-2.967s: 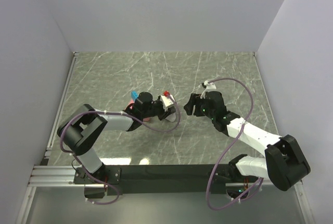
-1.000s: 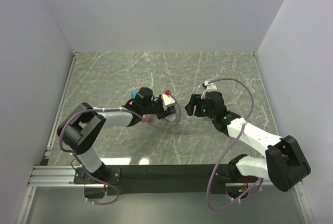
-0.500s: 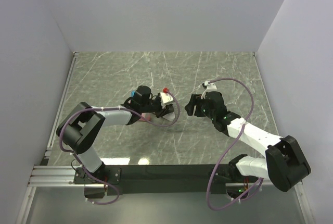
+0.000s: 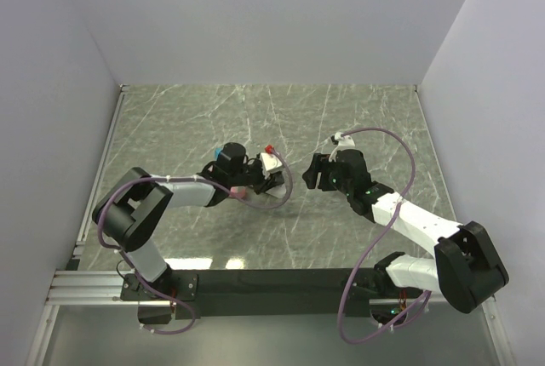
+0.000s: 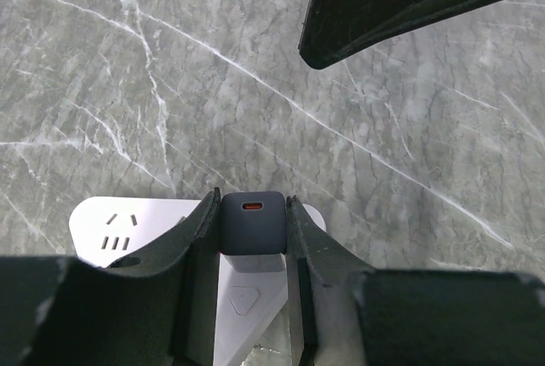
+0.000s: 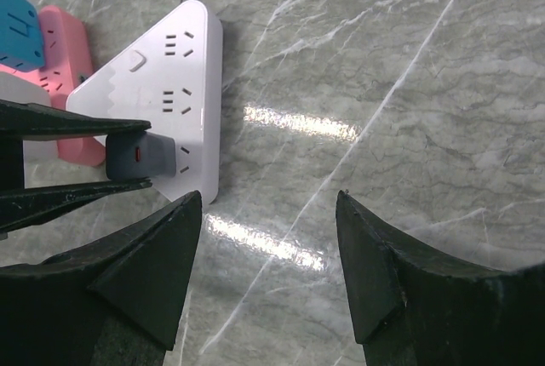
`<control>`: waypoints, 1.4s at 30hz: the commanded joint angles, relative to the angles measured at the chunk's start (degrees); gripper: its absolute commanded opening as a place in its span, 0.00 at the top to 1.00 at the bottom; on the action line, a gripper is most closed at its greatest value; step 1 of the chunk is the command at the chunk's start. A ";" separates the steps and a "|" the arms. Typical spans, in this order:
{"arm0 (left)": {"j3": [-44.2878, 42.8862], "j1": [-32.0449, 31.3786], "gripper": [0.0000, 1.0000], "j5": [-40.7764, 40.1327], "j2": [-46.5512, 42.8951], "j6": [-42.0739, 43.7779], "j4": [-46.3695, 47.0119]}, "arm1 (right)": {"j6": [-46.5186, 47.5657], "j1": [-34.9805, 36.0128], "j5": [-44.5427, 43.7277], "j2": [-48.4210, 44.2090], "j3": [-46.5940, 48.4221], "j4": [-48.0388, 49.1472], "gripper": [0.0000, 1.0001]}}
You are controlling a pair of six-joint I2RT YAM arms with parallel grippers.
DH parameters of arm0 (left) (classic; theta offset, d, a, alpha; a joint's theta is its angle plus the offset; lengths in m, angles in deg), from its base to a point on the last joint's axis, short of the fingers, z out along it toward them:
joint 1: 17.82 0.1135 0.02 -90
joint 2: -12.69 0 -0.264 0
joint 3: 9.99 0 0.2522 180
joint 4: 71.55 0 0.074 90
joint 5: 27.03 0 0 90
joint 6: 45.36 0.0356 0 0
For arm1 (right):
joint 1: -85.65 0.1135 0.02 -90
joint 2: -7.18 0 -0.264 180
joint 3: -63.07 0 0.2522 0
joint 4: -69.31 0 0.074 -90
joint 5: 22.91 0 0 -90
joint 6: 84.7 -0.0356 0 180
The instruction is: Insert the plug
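Observation:
A dark grey plug (image 5: 251, 223) with an orange port on its top sits between the fingers of my left gripper (image 5: 252, 200), which is shut on it. The plug's base rests against the face of a white triangular power strip (image 5: 111, 230); its prongs are hidden. The right wrist view shows the plug (image 6: 140, 157) on the strip (image 6: 170, 85) near the strip's lower corner. From above, my left gripper (image 4: 255, 175) is over the strip (image 4: 272, 162). My right gripper (image 6: 268, 200) is open and empty, just right of the strip (image 4: 311, 172).
A pink power strip (image 6: 64, 51) and a blue one (image 6: 19, 25) lie left of the white strip, under the left wrist. A small red part (image 4: 270, 146) shows on my left gripper. White walls enclose the marble table.
My left gripper has turned and shifted slightly towards the far left with the plug, onto the white strip, which has moved a little. The right arm has not moved.

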 commanded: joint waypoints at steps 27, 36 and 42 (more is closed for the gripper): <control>13.30 -8.03 0.99 -9.07 2.67 -8.99 13.66 | 0.30 0.03 -0.31 -4.35 1.10 1.76 0.29; 12.86 -11.11 0.99 -12.67 5.48 -9.87 12.34 | 0.12 0.12 -0.22 -5.40 0.93 1.85 0.29; 11.89 -13.48 0.99 -14.96 8.29 -10.49 10.59 | -0.05 0.12 -0.14 -6.55 0.14 2.20 0.29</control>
